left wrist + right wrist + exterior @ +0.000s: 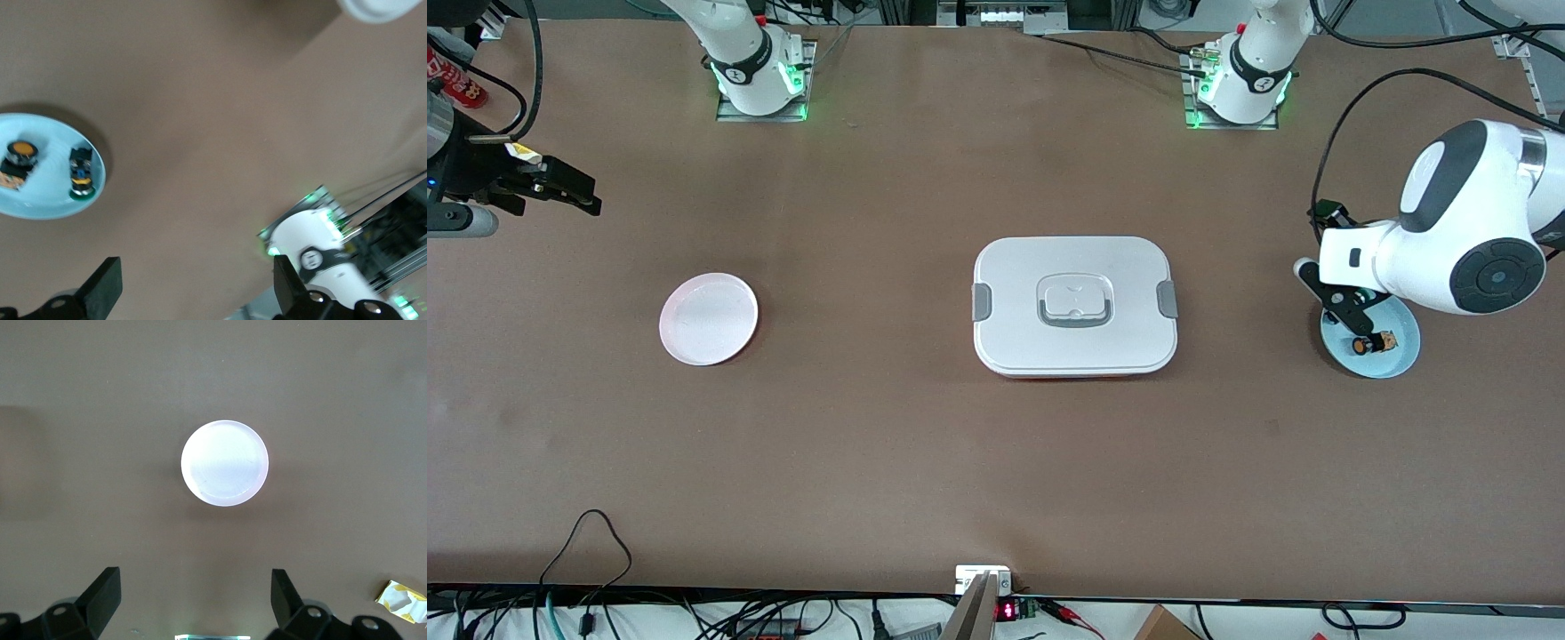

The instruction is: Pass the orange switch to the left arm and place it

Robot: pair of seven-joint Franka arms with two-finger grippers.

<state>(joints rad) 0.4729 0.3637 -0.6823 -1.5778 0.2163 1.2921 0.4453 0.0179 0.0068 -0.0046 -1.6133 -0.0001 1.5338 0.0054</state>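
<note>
The orange switch [1362, 345] [19, 159] lies on a light-blue plate [1400, 356] [47, 200] at the left arm's end of the table, beside a small black switch with blue-green parts [81, 175]. My left gripper [1347, 307] [197, 290] hangs open high above that plate and holds nothing. The white box [1074, 307] with grey clips sits mid-table. My right gripper [583, 194] [195, 597] waits open and empty above the right arm's end of the table.
A pale pink plate [709, 318] [225, 463] lies bare between the box and the right arm's end. A yellow wrapper [401, 600] sits near the right gripper. Cables trail along the table edge nearest the front camera. A white corner of the box [380, 7] shows in the left wrist view.
</note>
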